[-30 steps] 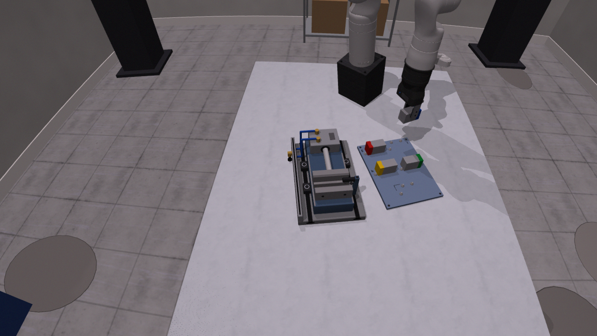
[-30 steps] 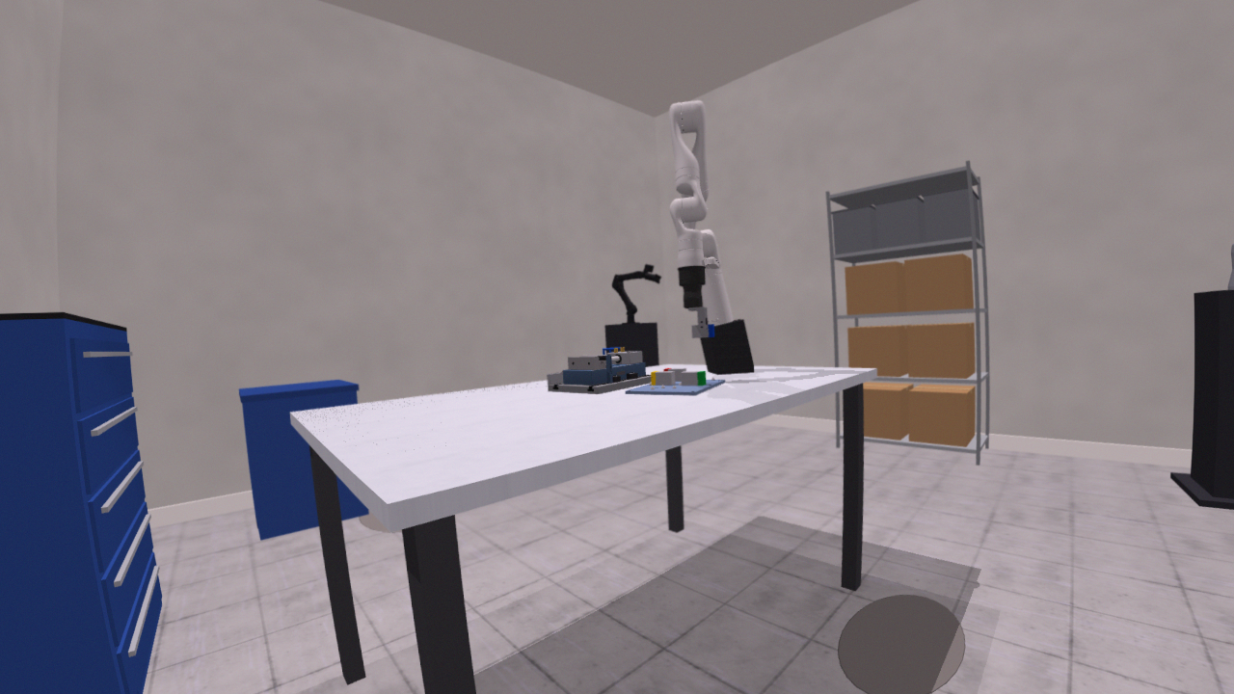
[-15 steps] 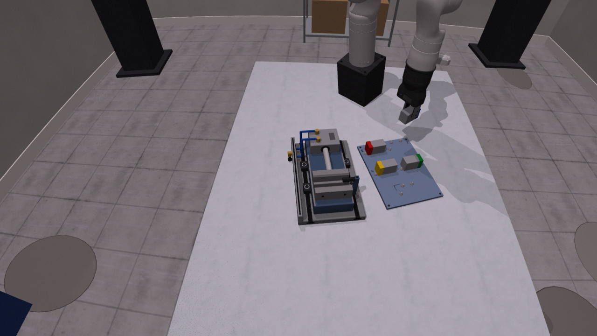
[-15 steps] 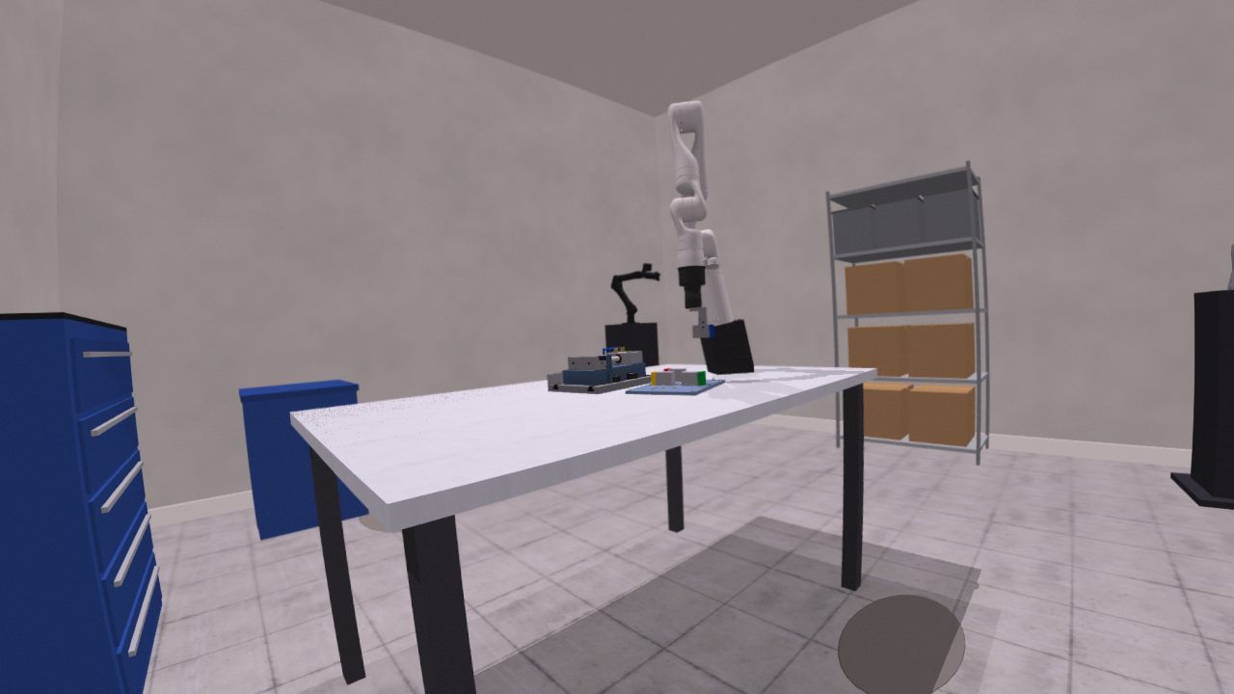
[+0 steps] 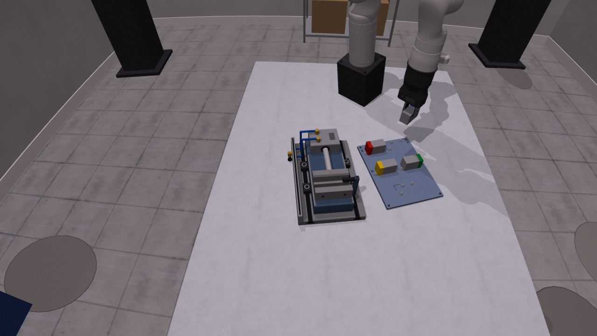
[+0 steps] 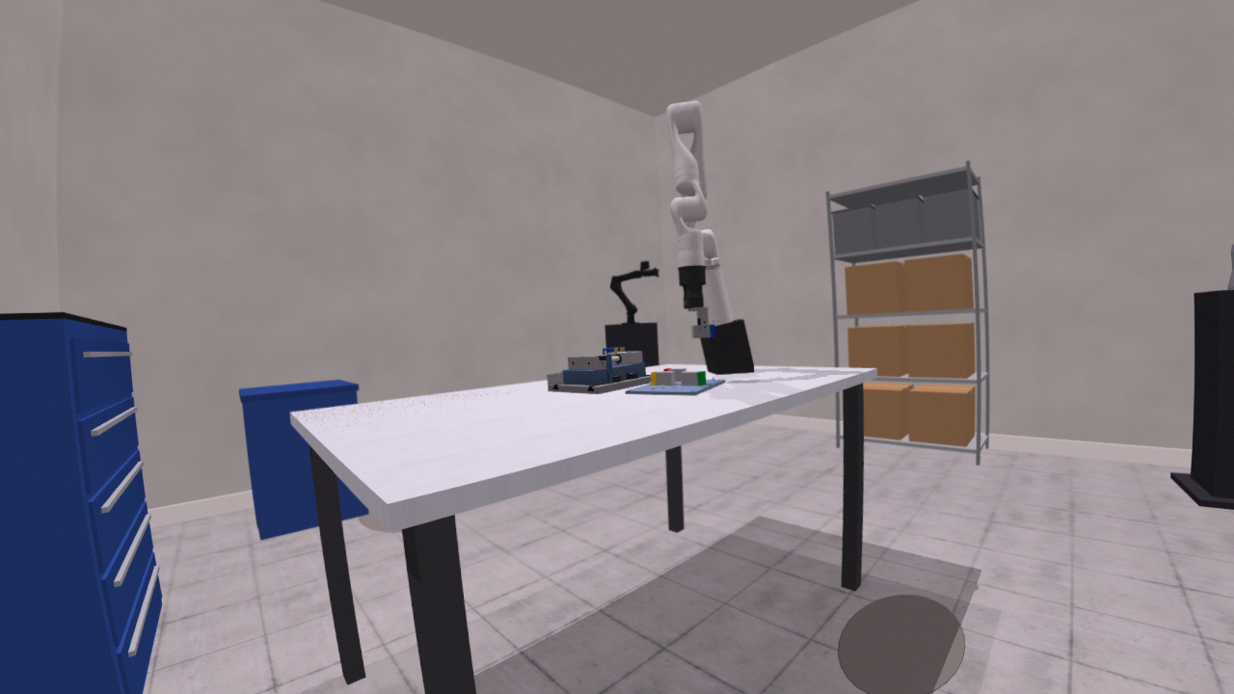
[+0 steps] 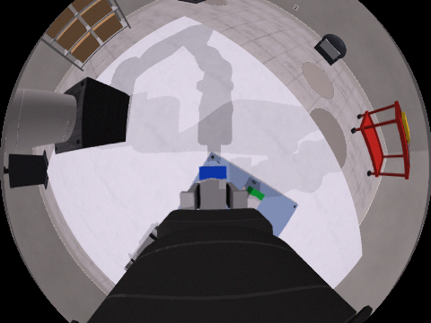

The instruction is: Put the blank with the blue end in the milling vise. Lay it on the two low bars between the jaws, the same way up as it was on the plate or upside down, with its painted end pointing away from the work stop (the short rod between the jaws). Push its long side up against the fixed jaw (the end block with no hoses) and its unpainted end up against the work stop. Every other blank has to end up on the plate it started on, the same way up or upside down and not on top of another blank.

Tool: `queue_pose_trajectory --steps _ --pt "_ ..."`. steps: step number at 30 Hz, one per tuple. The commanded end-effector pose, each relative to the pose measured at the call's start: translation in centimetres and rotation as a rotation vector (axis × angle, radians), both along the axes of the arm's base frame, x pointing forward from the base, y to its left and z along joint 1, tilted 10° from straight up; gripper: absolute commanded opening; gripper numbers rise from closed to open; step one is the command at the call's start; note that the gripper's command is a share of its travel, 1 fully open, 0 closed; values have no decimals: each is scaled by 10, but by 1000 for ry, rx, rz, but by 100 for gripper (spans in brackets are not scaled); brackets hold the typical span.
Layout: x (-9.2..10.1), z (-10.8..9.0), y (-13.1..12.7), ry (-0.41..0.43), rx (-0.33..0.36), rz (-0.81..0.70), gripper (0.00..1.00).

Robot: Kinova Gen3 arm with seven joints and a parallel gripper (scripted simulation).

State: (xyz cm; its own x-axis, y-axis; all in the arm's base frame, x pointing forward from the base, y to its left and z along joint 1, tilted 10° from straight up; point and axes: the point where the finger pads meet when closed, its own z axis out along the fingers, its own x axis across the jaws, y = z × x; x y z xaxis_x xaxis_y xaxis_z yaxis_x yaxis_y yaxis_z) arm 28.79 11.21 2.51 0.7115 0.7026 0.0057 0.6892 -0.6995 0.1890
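The gripper [image 5: 409, 112] [image 6: 702, 322] [image 7: 213, 191] is closed on the blue blank [image 5: 406, 116] [image 6: 711, 330] [image 7: 213, 172], held above the table [image 5: 317, 276] [image 6: 518, 422] [image 7: 90, 193]. In the top view, the plate [image 5: 419, 190] [image 6: 673, 389] [image 7: 279, 213] lies at 6 o'clock from the gripper, bearing the red [image 5: 378, 146], yellow [image 5: 388, 166] and green [image 5: 411, 162] blanks; the vise [image 5: 332, 205] [image 6: 595, 376] lies at 8 o'clock. Low transit may strike a plate blank. Yaw error may reverse the painted end or land the blank on the work stop [image 5: 347, 179]. Premature release may leave it short of the fixed jaw [image 5: 332, 192].
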Motion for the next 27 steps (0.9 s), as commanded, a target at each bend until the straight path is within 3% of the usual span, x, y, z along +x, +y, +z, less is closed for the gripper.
queue_pose_trajectory --steps 1,27 --pt "2 2 0 7 -3 52 0" --pt "2 1 1 45 -43 328 0"
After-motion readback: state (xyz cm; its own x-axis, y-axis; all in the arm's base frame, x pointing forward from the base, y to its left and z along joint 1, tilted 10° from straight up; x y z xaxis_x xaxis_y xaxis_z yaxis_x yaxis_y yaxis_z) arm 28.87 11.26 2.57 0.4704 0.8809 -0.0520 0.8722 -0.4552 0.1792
